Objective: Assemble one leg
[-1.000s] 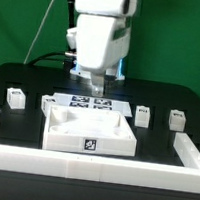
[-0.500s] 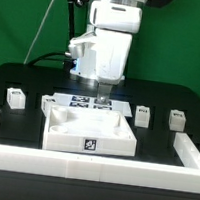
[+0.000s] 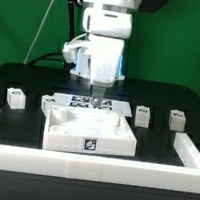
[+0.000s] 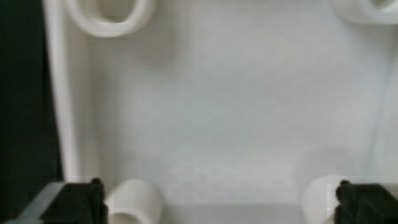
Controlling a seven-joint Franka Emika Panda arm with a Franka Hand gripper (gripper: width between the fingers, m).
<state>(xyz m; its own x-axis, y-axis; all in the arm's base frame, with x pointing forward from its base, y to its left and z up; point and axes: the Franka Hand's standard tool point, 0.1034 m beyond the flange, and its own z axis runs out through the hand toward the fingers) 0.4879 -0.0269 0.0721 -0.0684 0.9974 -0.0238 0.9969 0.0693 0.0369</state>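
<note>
Left of the panel [image 3: 90, 127], well apart from it, the first leg [image 3: 16, 97] stands on the black table [image 3: 20, 77] with its tag facing the camera. The second leg [image 3: 46, 101] sits just beside the panel's back left corner and is partly hidden by the panel's wall. A white rail [image 3: 90, 169] runs along the table's front edge, in front of the panel, and turns back at both ends.

The panel lies flat with its raised walls up and a tag on its front face. My gripper [image 3: 99, 90] hangs over the panel's back edge, pointing straight down. In the wrist view the panel [image 4: 214, 110] fills nearly everything under me, with round sockets [image 4: 107, 15] at its corners. My dark fingertips [image 4: 80, 200] stand far apart, one in each lower corner of the wrist view, so I am spread wide and grasp nothing. Whether the tips touch the panel I cannot tell. Just behind the panel, under my wrist, the marker board [image 3: 80, 103] lies flat with its tags showing.

Right of the panel, the third leg [image 3: 143, 115] stands near the back right corner. The fourth leg [image 3: 176, 119] stands further right, well apart from the panel. All four legs rest loose on the table, none joined to the panel
</note>
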